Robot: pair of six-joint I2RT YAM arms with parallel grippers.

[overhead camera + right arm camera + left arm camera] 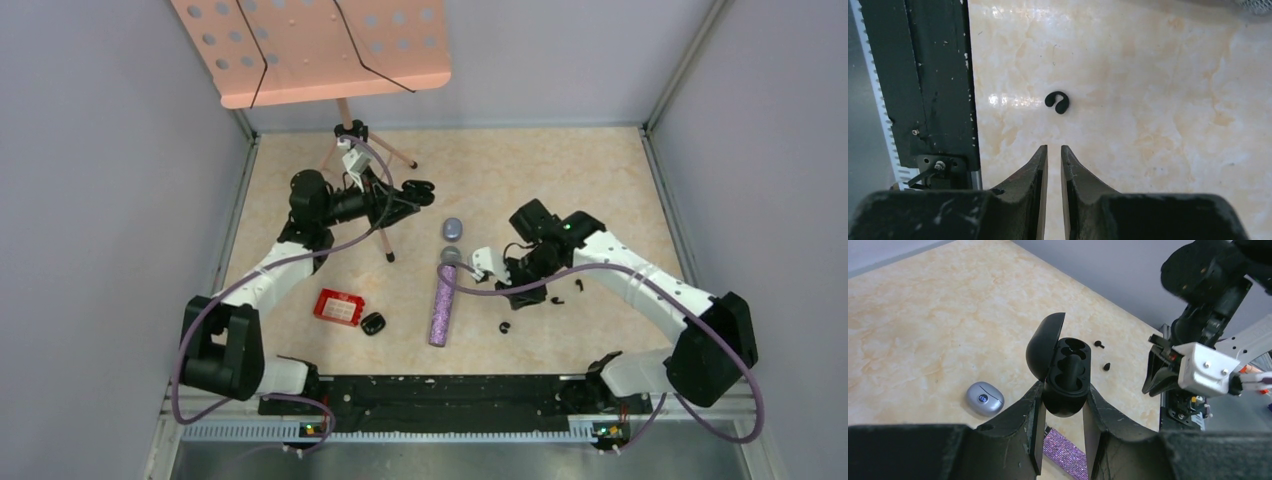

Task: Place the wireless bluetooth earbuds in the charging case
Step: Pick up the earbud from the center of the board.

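Beige marbled bench fills a grey-walled cell. Near the front edge lie a red box, a small closed black case, a glittery purple stick and one black earbud, which sits just ahead of the right claw; its fingers stand nearly together, a thin gap between them, holding nothing. Two more black earbuds lie mid-bench. Farther back, the left claw clenches an open black charging case, lid up, wells bare. A grey case rests beyond.

Bright, even light; soft glare.
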